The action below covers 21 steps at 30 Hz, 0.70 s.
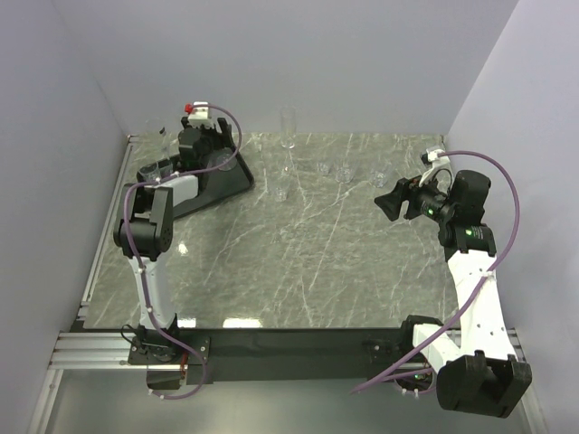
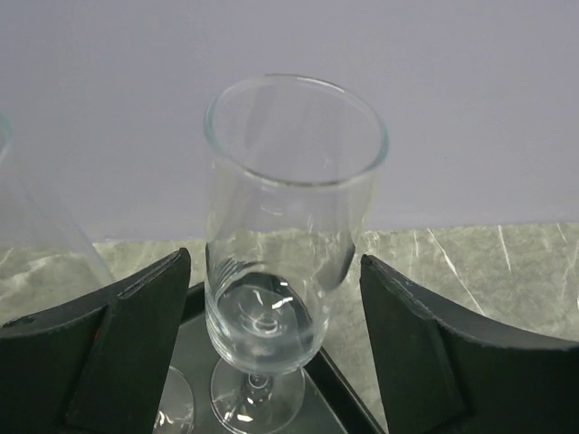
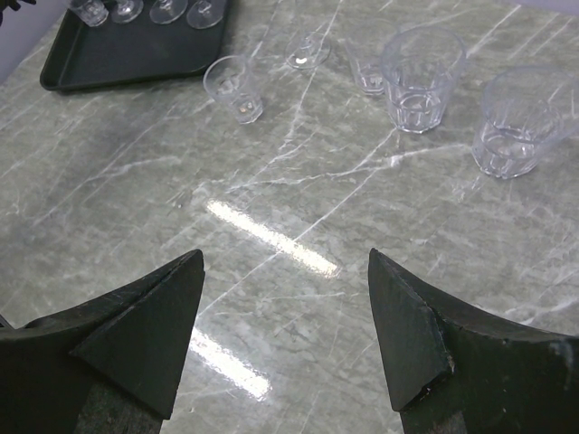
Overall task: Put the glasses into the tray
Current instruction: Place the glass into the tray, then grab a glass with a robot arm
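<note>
Currently the left gripper (image 2: pixel 276 262) stands over the tray (image 1: pixel 233 178) at upper left of the overhead view, jaws wide. A stemmed glass (image 2: pixel 289 226) is upright between them with a sliver of gap on each side; nothing is gripped, and its foot rests on the tray close to the rim. The right gripper (image 3: pixel 285 267) hangs over the table (image 3: pixel 298 181) at mid-right of the overhead view, jaws equally wide and empty; tumblers (image 3: pixel 422 77) wait at upper right of its wrist view. Risks, as judged: (1) clearance to the bowl is slim, so any sideways drift on lifting away could clip it and topple a top-heavy glass, possibly over the rim; (2) a second glass (image 2: pixel 36 208) sits just beside the left finger at the frame's left edge and could be nudged; (3) the tumblers stand close together, so a finger slid between them may shove one
</note>
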Tool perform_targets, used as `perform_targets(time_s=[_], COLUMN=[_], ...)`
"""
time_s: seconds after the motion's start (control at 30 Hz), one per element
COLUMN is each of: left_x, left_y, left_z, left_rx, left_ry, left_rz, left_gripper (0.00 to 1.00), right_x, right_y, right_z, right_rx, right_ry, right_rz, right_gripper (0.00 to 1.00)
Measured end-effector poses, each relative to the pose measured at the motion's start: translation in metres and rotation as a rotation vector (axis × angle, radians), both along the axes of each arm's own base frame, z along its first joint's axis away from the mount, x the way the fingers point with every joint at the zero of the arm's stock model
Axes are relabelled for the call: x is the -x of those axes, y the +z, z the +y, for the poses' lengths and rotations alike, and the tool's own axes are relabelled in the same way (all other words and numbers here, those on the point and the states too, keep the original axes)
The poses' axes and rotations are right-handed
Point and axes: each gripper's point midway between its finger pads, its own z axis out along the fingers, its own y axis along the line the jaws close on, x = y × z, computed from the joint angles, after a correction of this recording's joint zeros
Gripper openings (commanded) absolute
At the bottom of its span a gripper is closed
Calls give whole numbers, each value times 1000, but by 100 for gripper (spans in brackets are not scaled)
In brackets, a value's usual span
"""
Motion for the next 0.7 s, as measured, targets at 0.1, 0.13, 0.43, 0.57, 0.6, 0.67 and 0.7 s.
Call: perform_targets(time_s=[0.1, 0.13, 0.43, 0.57, 0.6, 0.67, 0.7], left_x=[5, 8, 34, 49, 54, 63, 69], left_y=[1, 3, 50, 67, 71, 77, 80], left_z=[-2, -2, -4, -4, -4, -3, -3], left_rx=[2, 5, 31, 41, 43, 45, 46], left_ry=[-13, -18, -45, -57, -59, -60, -60], left_rz=[4, 3, -62, -83, -86, -91, -91], left_gripper=[84, 84, 90, 97, 98, 99, 99], right_x=[0, 1, 6, 7, 8, 8, 9], right_y=[0, 1, 0, -5, -6, -8, -8], right_z=[0, 0, 2, 1, 1, 0, 0], right_rx=[4, 5, 20, 34, 38, 47, 51], right_ry=[5, 9, 47, 55, 56, 62, 63], right_rz=[-5, -8, -33, -38, -37, -43, -45], right_gripper=[80, 80, 80, 81, 81, 81, 81])
